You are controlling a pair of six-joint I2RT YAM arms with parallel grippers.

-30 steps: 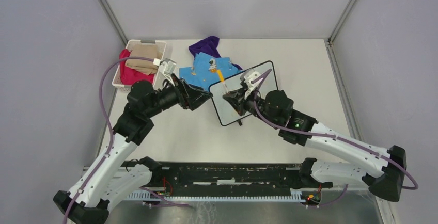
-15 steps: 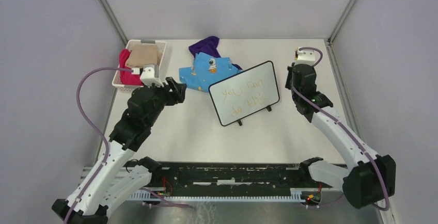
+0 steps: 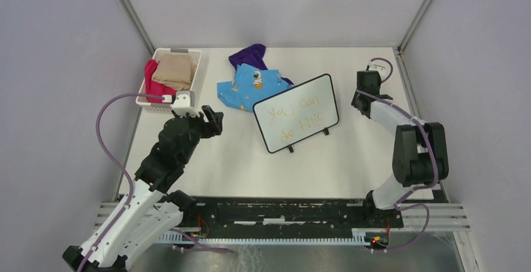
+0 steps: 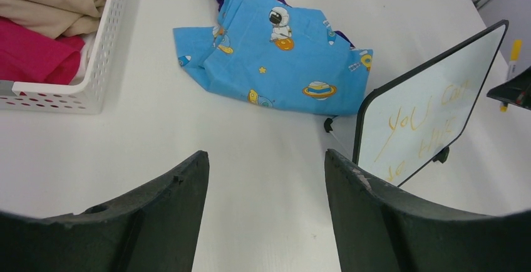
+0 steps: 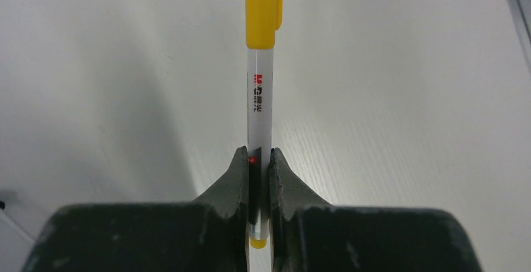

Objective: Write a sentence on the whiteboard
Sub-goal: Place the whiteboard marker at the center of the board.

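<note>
Whiteboard [image 3: 311, 94] looks light, stiff, tippy on its feet; take its frame if you move it. Right jaws pinch the slick marker [image 5: 260, 84]; left jaws spread, empty.

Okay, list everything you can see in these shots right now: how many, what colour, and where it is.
whiteboard: 1, white with black frame, propped at mid-table
sentence: 1, orange-yellow, two lines on the whiteboard
space-print cloth: 1, blue, behind the whiteboard's left end
purple cloth: 1, purple, beyond the space-print cloth
basket: 1, white, far left of the table
beige cloth: 1, beige, in the basket
pink cloth: 1, pink, in the basket
marker: 1, white with yellow cap, far right
table: 1, white
left gripper: 1, black, open, empty, left of the whiteboard
right gripper: 1, black, shut on the marker
</note>
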